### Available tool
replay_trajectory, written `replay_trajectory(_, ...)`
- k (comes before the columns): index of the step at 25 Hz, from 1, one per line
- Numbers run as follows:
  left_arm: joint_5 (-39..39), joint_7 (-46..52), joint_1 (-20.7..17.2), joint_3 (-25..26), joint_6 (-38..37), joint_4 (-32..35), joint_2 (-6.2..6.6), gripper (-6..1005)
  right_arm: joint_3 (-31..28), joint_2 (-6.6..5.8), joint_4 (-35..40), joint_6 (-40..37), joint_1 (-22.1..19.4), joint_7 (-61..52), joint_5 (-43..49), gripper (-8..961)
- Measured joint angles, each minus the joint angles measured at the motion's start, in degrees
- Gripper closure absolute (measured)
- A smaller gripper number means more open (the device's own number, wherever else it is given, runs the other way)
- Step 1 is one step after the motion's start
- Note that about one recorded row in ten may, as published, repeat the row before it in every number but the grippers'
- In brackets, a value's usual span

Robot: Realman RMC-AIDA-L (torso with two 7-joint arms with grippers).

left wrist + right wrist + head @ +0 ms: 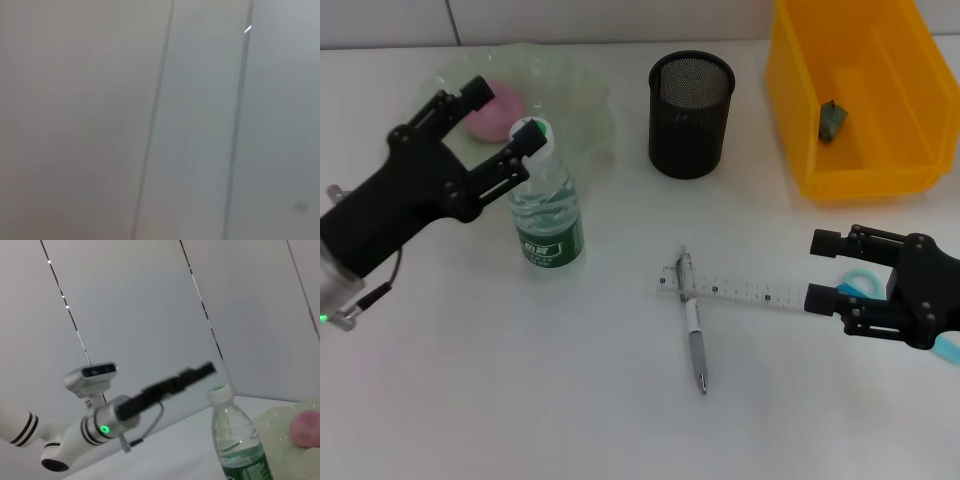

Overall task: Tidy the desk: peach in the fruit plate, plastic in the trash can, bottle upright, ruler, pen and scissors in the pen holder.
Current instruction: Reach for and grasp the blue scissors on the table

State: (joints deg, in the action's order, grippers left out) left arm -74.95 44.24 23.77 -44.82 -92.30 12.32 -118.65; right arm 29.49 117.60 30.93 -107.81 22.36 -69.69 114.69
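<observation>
The clear bottle (549,218) with a green label stands upright, also seen in the right wrist view (237,441). My left gripper (505,116) is open beside its white cap (534,130), one fingertip just in front of the cap. The pink peach (496,110) lies in the green glass fruit plate (582,92). A pen (693,327) lies across the clear ruler (745,291). My right gripper (823,270) is open at the ruler's right end, over the teal-handled scissors (861,282). A dark piece of plastic (832,121) lies in the yellow trash can (800,120). The black mesh pen holder (691,117) stands behind.
The left wrist view shows only the tiled wall (200,120). The desk's front half around the pen is bare white surface (520,380).
</observation>
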Motion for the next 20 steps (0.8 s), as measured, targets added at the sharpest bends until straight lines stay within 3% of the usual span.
replay_trajectory(2,0.0,0.4,-0.5,0.0,-3.1,0.5,0.21,162,-0.2,0.00,0.0,-0.3,0.0,0.0,0.0,204)
replay_trajectory(4,-0.9,6.7,-3.5,-2.5,-14.1,6.2,1.86,164,-0.3,-0.17,0.0,-0.8,0.2,-0.3,-0.3,204)
replay_trajectory(8,-4.3,10.4,-5.9,-8.5,-18.8,11.8,3.88,167,-0.3,-0.76,1.4,-1.8,0.5,-2.2,-1.7,204)
replay_trajectory(10,-8.5,11.5,-6.1,-11.0,-18.8,13.0,4.54,167,0.0,-1.55,6.6,-2.3,1.7,-9.0,-2.6,204)
replay_trajectory(11,-10.8,11.9,-6.0,-11.6,-18.2,13.0,4.52,167,0.0,-1.55,6.6,-2.3,1.7,-9.0,-2.6,204)
replay_trajectory(14,-15.1,12.3,-5.3,-11.7,-15.9,12.8,3.85,167,2.0,-2.65,16.0,-3.3,4.5,-20.3,-0.6,204)
replay_trajectory(15,-19.6,13.5,-4.4,-11.6,-11.2,12.8,2.42,167,3.8,-3.06,20.1,-3.9,5.8,-24.6,0.8,204)
replay_trajectory(20,-23.6,14.9,-2.5,-11.6,-4.6,12.0,0.31,167,15.8,-3.81,40.5,-6.7,9.7,-42.7,11.5,205)
